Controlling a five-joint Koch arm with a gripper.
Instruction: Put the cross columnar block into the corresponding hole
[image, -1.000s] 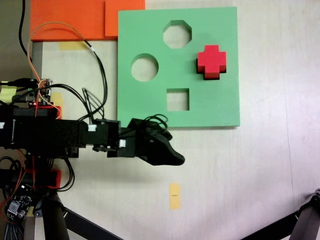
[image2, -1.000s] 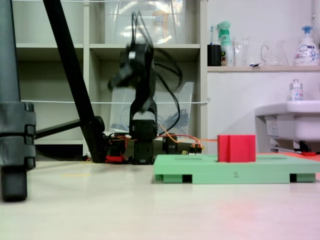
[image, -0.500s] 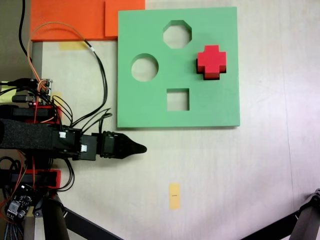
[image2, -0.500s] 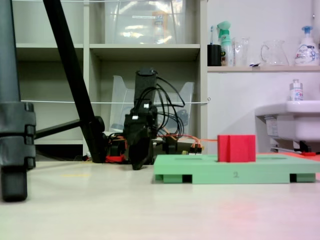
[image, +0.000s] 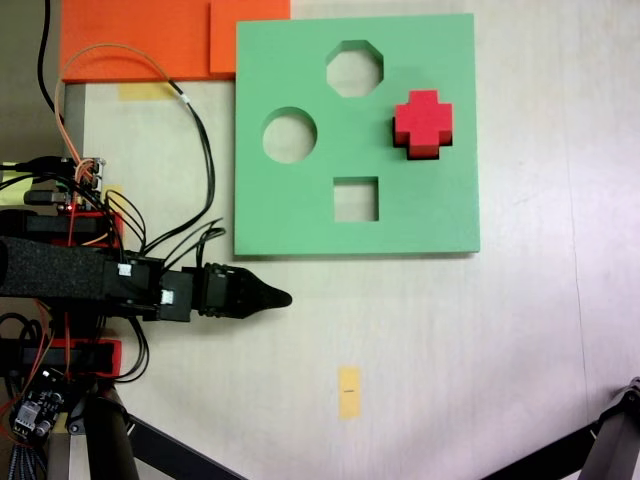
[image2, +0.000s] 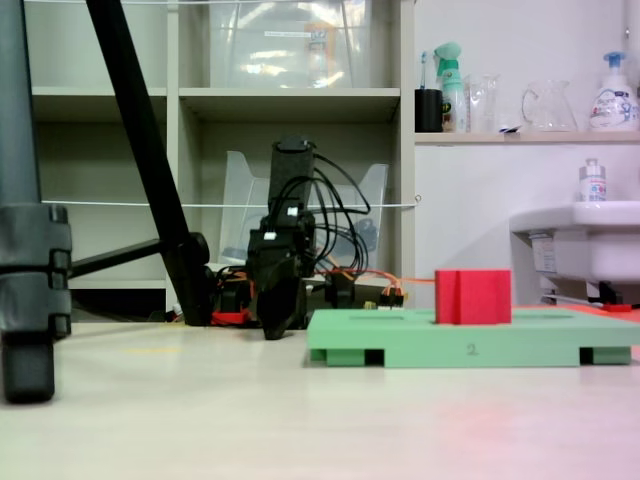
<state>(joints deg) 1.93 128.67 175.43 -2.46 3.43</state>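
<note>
my gripper (image: 282, 297) rests low beside the green board (image: 300, 220), well apart from the red cross block (image: 423, 120) — seated in its plus-shaped hole. jaws overlap; can't tell their state.
</note>
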